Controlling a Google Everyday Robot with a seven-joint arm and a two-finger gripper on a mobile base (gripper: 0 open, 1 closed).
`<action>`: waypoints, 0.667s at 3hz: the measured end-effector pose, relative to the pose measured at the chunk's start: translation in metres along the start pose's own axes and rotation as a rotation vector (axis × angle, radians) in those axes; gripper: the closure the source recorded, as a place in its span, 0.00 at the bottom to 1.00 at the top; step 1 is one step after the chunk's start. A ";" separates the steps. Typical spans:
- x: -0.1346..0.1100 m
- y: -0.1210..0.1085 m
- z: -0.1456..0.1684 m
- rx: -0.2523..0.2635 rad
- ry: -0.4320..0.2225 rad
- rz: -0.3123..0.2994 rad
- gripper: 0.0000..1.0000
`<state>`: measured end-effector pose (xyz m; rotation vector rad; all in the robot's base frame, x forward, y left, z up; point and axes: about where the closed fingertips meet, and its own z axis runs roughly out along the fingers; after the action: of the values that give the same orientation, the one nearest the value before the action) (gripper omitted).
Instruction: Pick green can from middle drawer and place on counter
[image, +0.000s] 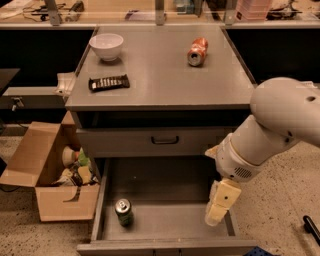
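Note:
The green can (123, 212) stands upright on the floor of the open middle drawer (175, 187), near its front left corner. My gripper (218, 206) hangs from the big white arm over the drawer's right side, close to the right wall and well above the floor. It is well to the right of the can and holds nothing that I can see. The counter (160, 75) is the cabinet's grey top, above the drawers.
On the counter are a white bowl (106, 46) at the back left, a dark flat packet (108, 82) and an orange-red can (196, 51) lying on its side. A closed drawer front with a handle (165, 140) is above the open drawer. A cardboard box (45, 172) stands on the left floor.

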<state>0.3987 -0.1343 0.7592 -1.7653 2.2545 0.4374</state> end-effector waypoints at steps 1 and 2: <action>0.026 -0.013 0.067 -0.051 0.011 0.001 0.00; 0.046 -0.027 0.147 -0.055 -0.020 0.004 0.00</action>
<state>0.4152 -0.1265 0.6041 -1.7747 2.2541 0.5202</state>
